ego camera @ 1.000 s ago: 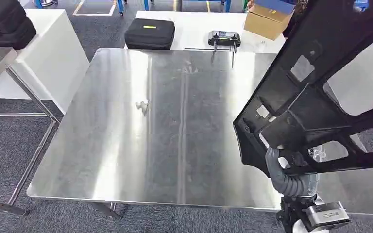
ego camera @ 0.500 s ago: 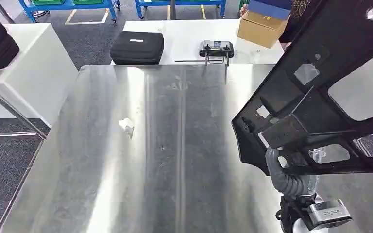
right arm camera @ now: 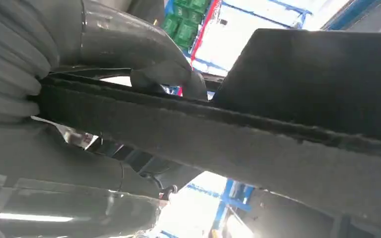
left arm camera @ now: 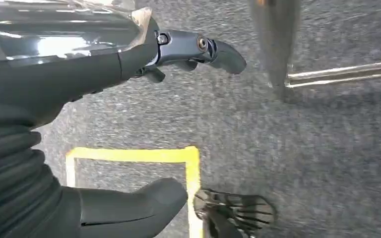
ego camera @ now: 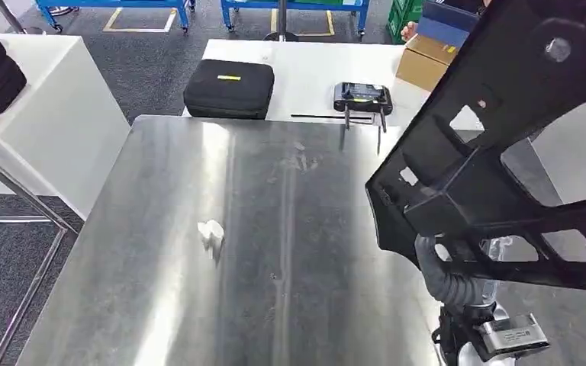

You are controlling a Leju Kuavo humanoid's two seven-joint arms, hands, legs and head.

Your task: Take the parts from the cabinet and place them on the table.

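A large black plastic part (ego camera: pixel 465 198) with several cut-outs hangs tilted over the right side of the steel table (ego camera: pixel 275 229). My right hand (ego camera: pixel 444 268) grips its lower edge from underneath, mostly hidden behind it. In the right wrist view the grey thumb (right arm camera: pixel 163 74) lies over the part's rough black rim (right arm camera: pixel 258 144). My left hand (left arm camera: pixel 129 129) hangs beside the table over the grey carpet, its thumb and dark fingers (left arm camera: pixel 203 49) apart and holding nothing.
A small white scrap (ego camera: pixel 211 232) lies on the steel table. Behind it a white table carries a black case (ego camera: pixel 229 88), a controller (ego camera: pixel 362 97) and a cardboard box (ego camera: pixel 427 61). A white counter (ego camera: pixel 53 99) stands at left. A steel table leg (left arm camera: pixel 275 44) and yellow floor tape (left arm camera: pixel 134 153) are near my left hand.
The whole picture has shifted: the camera has come closer to the steel table and swung a little. The black part stays in my right hand, tipped slightly more.
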